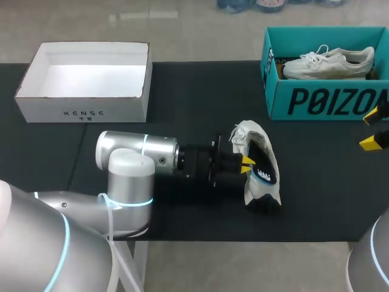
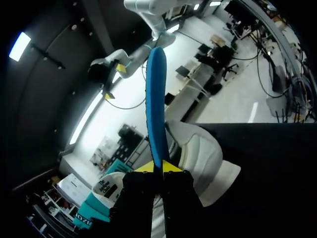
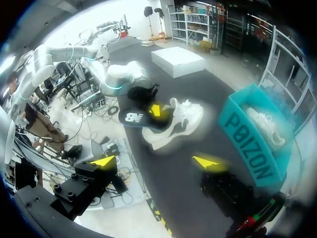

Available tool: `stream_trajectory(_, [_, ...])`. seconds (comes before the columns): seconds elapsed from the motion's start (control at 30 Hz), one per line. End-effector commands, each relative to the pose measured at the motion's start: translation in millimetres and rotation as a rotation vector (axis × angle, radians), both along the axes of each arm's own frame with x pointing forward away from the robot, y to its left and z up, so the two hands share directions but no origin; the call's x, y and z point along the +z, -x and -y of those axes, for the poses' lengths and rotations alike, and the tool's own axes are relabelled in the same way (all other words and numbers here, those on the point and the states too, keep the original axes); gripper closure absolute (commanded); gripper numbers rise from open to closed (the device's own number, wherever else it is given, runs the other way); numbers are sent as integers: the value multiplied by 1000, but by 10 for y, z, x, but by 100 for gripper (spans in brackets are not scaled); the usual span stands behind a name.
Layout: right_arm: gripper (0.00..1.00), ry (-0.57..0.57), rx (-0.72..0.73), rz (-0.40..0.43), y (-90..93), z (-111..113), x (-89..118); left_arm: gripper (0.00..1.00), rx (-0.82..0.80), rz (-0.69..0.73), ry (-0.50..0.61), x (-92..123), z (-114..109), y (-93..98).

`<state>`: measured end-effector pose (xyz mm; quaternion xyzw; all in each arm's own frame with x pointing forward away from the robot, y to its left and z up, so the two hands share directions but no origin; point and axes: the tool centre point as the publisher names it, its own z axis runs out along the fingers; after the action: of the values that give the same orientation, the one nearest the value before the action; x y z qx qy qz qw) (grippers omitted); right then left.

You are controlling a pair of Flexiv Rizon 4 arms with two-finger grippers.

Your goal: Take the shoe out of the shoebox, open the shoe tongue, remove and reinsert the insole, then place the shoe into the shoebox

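Observation:
A white shoe (image 1: 258, 143) lies on the black table (image 1: 182, 91) at the middle, seen also in the left wrist view (image 2: 200, 148) and the right wrist view (image 3: 183, 116). My left gripper (image 1: 246, 163) is at the shoe's opening, shut on the dark, blue-backed insole (image 1: 263, 163). Edge-on, the insole (image 2: 157, 99) stands up from between the yellow tips of the left gripper (image 2: 159, 167). It (image 3: 140, 119) sticks out of the shoe towards the table's front. My right gripper (image 1: 372, 129) hovers open and empty at the right edge, well apart from the shoe (image 3: 156, 162).
A teal shoebox (image 1: 322, 100) (image 3: 247, 144) at the back right holds a second white shoe (image 1: 331, 61). A white open box (image 1: 85, 106) (image 3: 177, 60) stands at the back left.

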<state>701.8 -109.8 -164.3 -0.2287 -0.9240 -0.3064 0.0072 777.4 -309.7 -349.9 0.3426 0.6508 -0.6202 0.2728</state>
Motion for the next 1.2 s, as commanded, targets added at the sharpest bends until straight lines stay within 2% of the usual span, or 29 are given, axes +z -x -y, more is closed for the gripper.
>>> stream_trajectory(0.03, [0,2,-2,0,7,-2,-6,100,6,11,-16,86,-31,25])
stream_trajectory(0.1, [0,2,-2,0,7,-2,-6,75,4,18,-18,123,-38,35])
stream_trajectory(0.13, [0,2,-2,0,7,-2,-6,69,4,19,-18,133,-41,40])
stream_trajectory(0.37, [0,2,-2,0,7,-2,-6,65,-6,34,-17,227,-36,124])
stream_trajectory(0.67, [0,2,-2,0,7,-2,-6,73,-51,16,-30,175,80,192])
stream_trajectory(0.77, [0,2,-2,0,7,-2,-6,85,-58,16,-32,177,104,198])
stream_trajectory(0.8, [0,2,-2,0,7,-2,-6,86,-60,16,-34,177,109,196])
stream_trajectory(0.87, [0,2,-2,0,7,-2,-6,98,-64,17,-37,178,116,191])
stream_trajectory(0.9, [0,2,-2,0,7,-2,-6,100,-64,18,-37,179,119,187])
stream_trajectory(1.2, [0,2,-2,0,7,-2,-6,100,-62,16,-22,135,210,163])
